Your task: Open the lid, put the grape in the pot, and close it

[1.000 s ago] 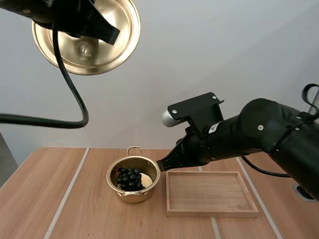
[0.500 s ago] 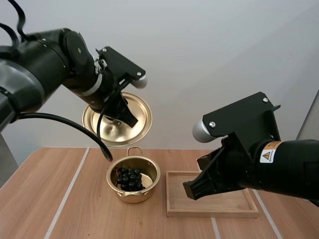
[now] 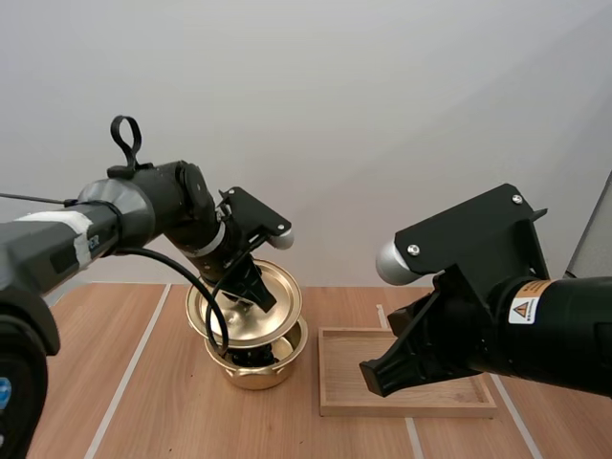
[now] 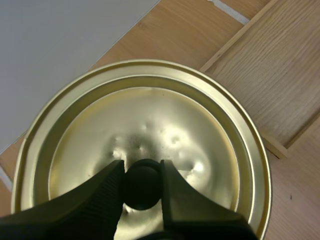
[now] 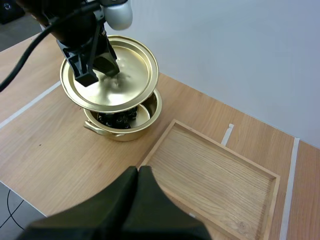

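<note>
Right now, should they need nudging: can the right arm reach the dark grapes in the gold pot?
Probably not: the round gold lid, in the left gripper, hangs tilted close over the pot.

Bright even light, soft faint shadows on table [image 3: 143, 402]; sm glare spots on lid [image 4: 165, 117]

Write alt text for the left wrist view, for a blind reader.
Black left jaws pinch the dark round knob of a shiny golden metal lid. Beneath lie a wooden table and one corner of a shallow wooden tray.
</note>
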